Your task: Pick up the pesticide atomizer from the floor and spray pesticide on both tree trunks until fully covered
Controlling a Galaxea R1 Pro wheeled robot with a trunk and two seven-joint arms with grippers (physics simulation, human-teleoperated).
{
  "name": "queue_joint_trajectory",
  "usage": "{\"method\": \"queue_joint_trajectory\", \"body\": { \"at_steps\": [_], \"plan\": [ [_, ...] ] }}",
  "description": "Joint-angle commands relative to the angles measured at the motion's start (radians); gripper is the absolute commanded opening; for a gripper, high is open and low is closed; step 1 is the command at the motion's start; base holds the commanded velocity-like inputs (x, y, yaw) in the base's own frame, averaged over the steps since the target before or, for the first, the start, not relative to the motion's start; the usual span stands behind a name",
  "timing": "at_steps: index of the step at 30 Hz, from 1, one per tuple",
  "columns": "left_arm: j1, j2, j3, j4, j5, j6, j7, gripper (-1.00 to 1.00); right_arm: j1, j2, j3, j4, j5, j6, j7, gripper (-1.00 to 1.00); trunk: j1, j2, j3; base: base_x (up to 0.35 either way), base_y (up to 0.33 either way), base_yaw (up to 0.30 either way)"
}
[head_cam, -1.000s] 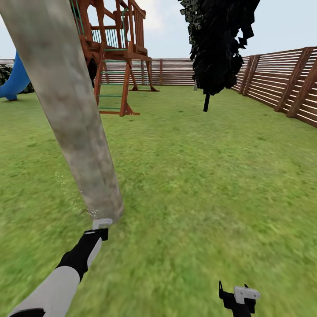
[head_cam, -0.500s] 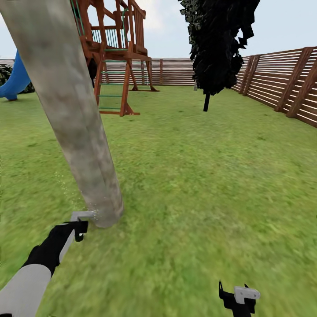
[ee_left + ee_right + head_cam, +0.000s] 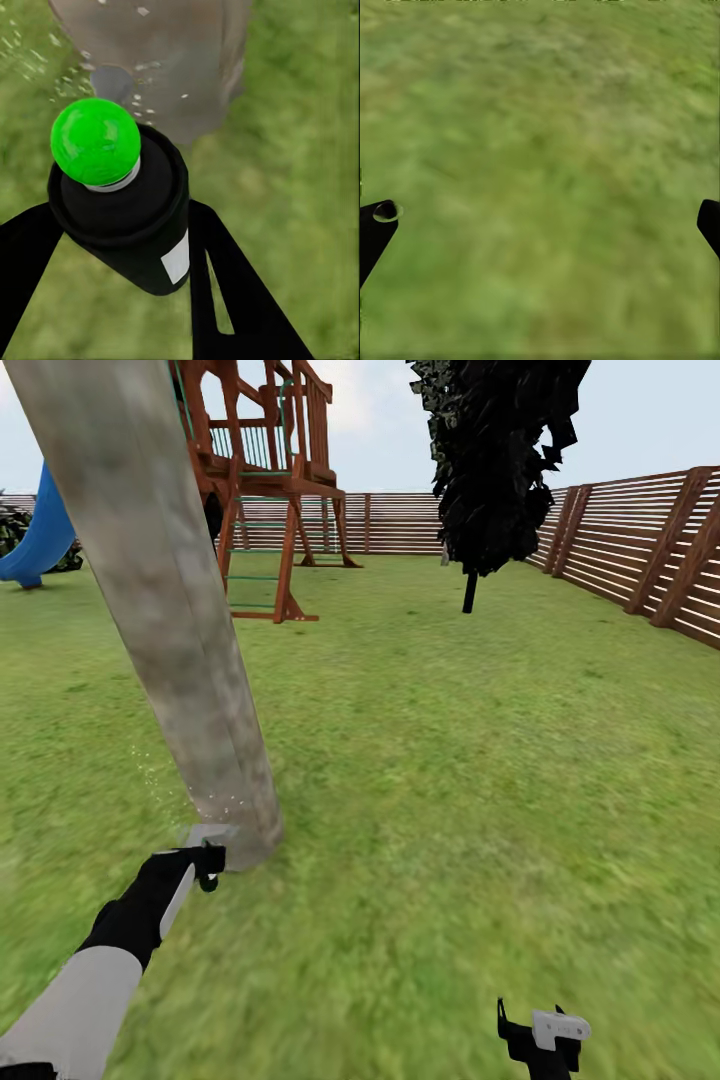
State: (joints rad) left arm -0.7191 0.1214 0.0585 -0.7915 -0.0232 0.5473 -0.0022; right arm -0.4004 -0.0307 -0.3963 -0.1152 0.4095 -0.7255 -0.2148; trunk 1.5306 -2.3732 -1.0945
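Observation:
A thick, pale grey-brown mottled tree trunk [image 3: 170, 610] leans across the left of the head view and meets the lawn close in front of me. My left gripper [image 3: 205, 847] is at the trunk's base, shut on the pesticide atomizer [image 3: 124, 217]. The atomizer is a black body with a bright green tip [image 3: 95, 141], aimed at the trunk [image 3: 165, 45]. Tiny whitish specks of pesticide [image 3: 150, 780] drift beside the trunk's foot, and the same specks [image 3: 45, 52] show in the left wrist view. My right gripper [image 3: 545, 1032] hangs low over the grass, open and empty [image 3: 540, 225].
A slim dark cypress-like tree [image 3: 495, 460] stands mid-lawn to the right. A wooden play tower [image 3: 265, 470] and a blue slide [image 3: 40, 535] stand at the back left. A brown slat fence [image 3: 640, 550] rings the lawn [image 3: 450, 760].
My left arm swung left from the trunk's foot, then came back a little to the right and up against its base. The mist keeps drifting. The right arm stayed still.

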Motion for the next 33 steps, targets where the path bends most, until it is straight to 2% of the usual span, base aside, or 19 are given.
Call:
{"method": "queue_joint_trajectory", "body": {
  "at_steps": [1, 4, 5, 6, 8, 9, 11, 14, 15, 18, 19, 20, 21, 22, 24, 26, 27, 33],
  "plan": [
    [-0.002, -0.007, -0.008, -0.014, -0.01, 0.003, 0.001, -1.0, 0.0, 0.0, 0.0, 0.0, 0.0, 0.0, 0.0, 1.0, 0.0, 0.0, 0.0, 0.0, 0.0, 0.217],
    [-0.003, 0.001, -0.007, -0.066, -0.005, 0.014, -0.001, -1.0, 0.0, 0.0, 0.0, 0.0, 0.0, 0.0, 0.0, 1.0, 0.0, 0.0, 0.0, 0.0, 0.0, 0.259],
    [-0.003, 0.013, -0.004, -0.09, -0.006, 0.017, -0.001, -1.0, 0.0, 0.0, 0.0, 0.0, 0.0, 0.0, 0.0, 1.0, 0.0, 0.0, 0.0, 0.0, 0.0, 0.158],
    [-0.003, 0.023, -0.004, -0.097, -0.006, 0.019, -0.001, -1.0, 0.0, 0.0, 0.0, 0.0, 0.0, 0.0, 0.0, 1.0, 0.0, 0.0, 0.0, 0.0, 0.0, 0.065],
    [0.002, 0.024, -0.008, -0.101, -0.006, 0.033, -0.001, -1.0, 0.0, 0.0, 0.0, 0.0, 0.0, 0.0, 0.0, 1.0, 0.0, 0.0, 0.0, -0.132, 0.0, 0.02],
    [0.004, 0.017, -0.011, -0.102, -0.006, 0.036, -0.001, -1.0, 0.0, 0.0, 0.0, 0.0, 0.0, 0.0, 0.0, 1.0, 0.0, 0.0, 0.0, -0.288, 0.0, 0.006],
    [-0.002, -0.016, -0.014, -0.112, -0.005, 0.039, -0.001, -1.0, 0.0, 0.0, 0.0, 0.0, 0.0, 0.0, 0.0, 1.0, 0.0, 0.0, 0.0, -0.224, 0.0, 0.001],
    [-0.004, -0.032, -0.014, -0.161, -0.006, 0.051, 0.0, -1.0, 0.0, 0.0, 0.0, 0.0, 0.0, 0.0, 0.0, 1.0, 0.0, 0.0, 0.0, -0.043, 0.0, 0.0],
    [-0.011, -0.027, -0.011, -0.21, -0.005, 0.119, -0.001, -1.0, 0.0, 0.0, 0.0, 0.0, 0.0, 0.0, 0.0, 1.0, 0.0, 0.0, 0.0, -0.004, 0.0, 0.0],
    [-0.055, -0.013, -0.005, -0.233, -0.009, 0.154, -0.001, -1.0, 0.0, 0.0, -0.001, 0.0, 0.0, 0.0, 0.0, 1.0, 0.0, 0.0, 0.0, -0.001, 0.0, 0.0],
    [-0.059, 0.007, -0.004, -0.232, -0.009, 0.157, -0.001, -1.0, 0.0, 0.0, -0.001, 0.0, 0.0, 0.0, 0.0, 1.0, 0.0, 0.0, 0.0, 0.0, 0.0, 0.0],
    [-0.057, 0.044, -0.002, -0.228, -0.005, 0.158, -0.001, -1.0, 0.0, 0.0, -0.001, 0.0, 0.0, 0.0, 0.0, 1.0, 0.0, 0.0, 0.0, 0.0, 0.0, 0.0],
    [-0.052, 0.057, -0.003, -0.225, -0.004, 0.156, -0.001, -1.0, 0.0, 0.0, -0.001, 0.0, 0.0, 0.0, 0.0, 1.0, 0.0, 0.0, 0.0, 0.0, 0.0, 0.0],
    [-0.051, 0.058, -0.006, -0.223, -0.004, 0.155, -0.001, -1.0, 0.0, 0.0, -0.001, 0.0, 0.0, 0.0, 0.0, 1.0, 0.0, 0.0, 0.0, 0.0, 0.0, 0.0],
    [-0.05, 0.053, -0.01, -0.222, -0.004, 0.155, 0.0, -1.0, 0.0, 0.0, 0.0, 0.0, 0.0, 0.0, 0.0, 1.0, 0.0, 0.0, 0.0, 0.0, 0.0, 0.095],
    [-0.049, 0.018, -0.013, -0.222, -0.009, 0.155, 0.003, -1.0, 0.0, 0.0, 0.0, 0.0, 0.0, 0.0, 0.0, 1.0, 0.0, 0.0, 0.0, 0.0, 0.0, 0.248],
    [-0.049, 0.012, -0.015, -0.222, -0.01, 0.156, 0.003, -1.0, 0.0, 0.0, 0.0, 0.0, 0.0, 0.0, 0.0, 1.0, 0.0, 0.0, 0.0, 0.0, 0.0, 0.161],
    [-0.049, 0.008, -0.015, -0.236, -0.008, 0.155, 0.004, -1.0, 0.0, -0.002, -0.001, -0.001, 0.0, 0.0, 0.0, 1.0, 0.0, 0.0, 0.0, 0.169, -0.153, 0.016]
  ]
}}
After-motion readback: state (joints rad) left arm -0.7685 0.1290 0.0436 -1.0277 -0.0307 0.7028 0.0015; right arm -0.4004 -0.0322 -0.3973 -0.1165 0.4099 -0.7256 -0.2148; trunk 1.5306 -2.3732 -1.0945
